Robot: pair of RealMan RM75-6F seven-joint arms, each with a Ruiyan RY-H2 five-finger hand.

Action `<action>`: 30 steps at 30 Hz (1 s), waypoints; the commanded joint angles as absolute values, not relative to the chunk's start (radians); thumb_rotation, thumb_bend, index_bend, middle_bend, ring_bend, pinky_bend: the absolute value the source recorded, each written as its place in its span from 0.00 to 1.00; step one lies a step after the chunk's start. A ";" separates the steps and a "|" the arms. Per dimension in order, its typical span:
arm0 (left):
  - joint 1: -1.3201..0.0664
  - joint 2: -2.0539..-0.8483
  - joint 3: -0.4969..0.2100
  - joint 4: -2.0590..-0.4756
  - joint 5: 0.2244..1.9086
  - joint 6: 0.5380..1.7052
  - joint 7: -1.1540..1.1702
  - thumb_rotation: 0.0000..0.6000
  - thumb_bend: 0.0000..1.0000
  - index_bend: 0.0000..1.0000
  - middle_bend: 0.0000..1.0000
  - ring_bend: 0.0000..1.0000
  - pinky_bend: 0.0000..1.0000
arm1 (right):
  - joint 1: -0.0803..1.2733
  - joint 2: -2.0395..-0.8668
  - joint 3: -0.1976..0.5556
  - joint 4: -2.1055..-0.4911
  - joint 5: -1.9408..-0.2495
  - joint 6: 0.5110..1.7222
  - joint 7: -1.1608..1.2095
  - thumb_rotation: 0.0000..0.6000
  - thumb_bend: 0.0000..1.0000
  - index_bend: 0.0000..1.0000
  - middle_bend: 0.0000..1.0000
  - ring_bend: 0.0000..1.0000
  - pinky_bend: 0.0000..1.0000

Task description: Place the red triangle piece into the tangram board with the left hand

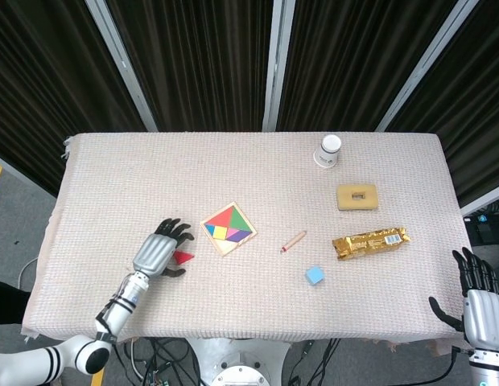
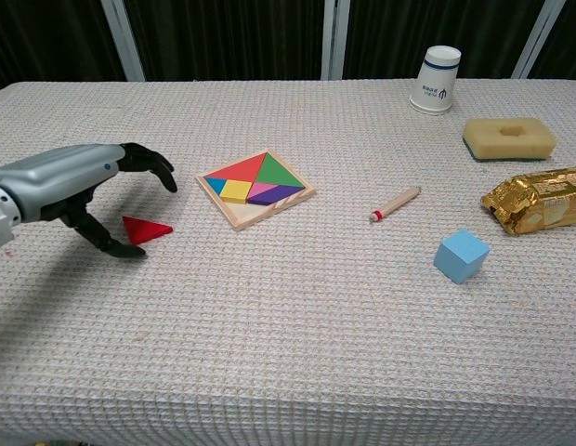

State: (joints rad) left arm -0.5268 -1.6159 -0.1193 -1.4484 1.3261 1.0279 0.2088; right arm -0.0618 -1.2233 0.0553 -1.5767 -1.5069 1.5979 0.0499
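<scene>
The red triangle piece (image 2: 147,229) (image 1: 183,256) lies flat on the cloth, left of the tangram board (image 2: 256,189) (image 1: 228,227), whose coloured pieces sit inside a wooden frame. My left hand (image 2: 79,190) (image 1: 162,251) hovers over the triangle's left side with fingers spread and curved; the thumb reaches down just beside the piece, and contact is unclear. Nothing is held in it. My right hand (image 1: 477,299) shows only in the head view, at the table's near right corner, fingers apart and empty.
A wooden peg with a red tip (image 2: 395,203), a blue cube (image 2: 461,255), a gold foil packet (image 2: 541,200), a yellow sponge (image 2: 509,137) and a white paper cup (image 2: 438,80) lie right of the board.
</scene>
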 commanded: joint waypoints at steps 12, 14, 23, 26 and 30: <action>-0.539 -1.619 -0.112 -1.436 1.302 1.024 0.212 1.00 0.21 0.33 0.12 0.02 0.05 | -0.061 -1.224 0.057 -1.574 -1.497 1.589 0.049 1.00 0.14 0.00 0.00 0.00 0.02; -0.539 -1.616 -0.110 -1.438 1.299 1.024 0.215 1.00 0.21 0.33 0.12 0.02 0.05 | -0.061 -1.224 0.057 -1.574 -1.496 1.588 0.049 1.00 0.14 0.00 0.00 0.00 0.02; -0.539 -1.602 -0.103 -1.447 1.280 1.024 0.230 1.00 0.21 0.33 0.12 0.02 0.05 | -0.060 -1.227 0.057 -1.573 -1.493 1.583 0.046 1.00 0.14 0.00 0.00 0.00 0.02; -0.540 -1.597 -0.101 -1.453 1.273 1.020 0.236 1.00 0.22 0.33 0.12 0.02 0.05 | -0.060 -1.227 0.057 -1.573 -1.493 1.583 0.045 1.00 0.14 0.00 0.00 0.00 0.02; -0.543 -1.595 -0.098 -1.457 1.267 1.016 0.239 1.00 0.25 0.33 0.12 0.02 0.05 | -0.059 -1.228 0.057 -1.572 -1.492 1.582 0.044 1.00 0.14 0.00 0.00 0.00 0.02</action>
State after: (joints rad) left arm -0.5427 -1.5954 -0.0981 -1.4573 1.2672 1.0163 0.2391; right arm -0.0595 -1.2279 0.0570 -1.5724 -1.4923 1.5814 0.0443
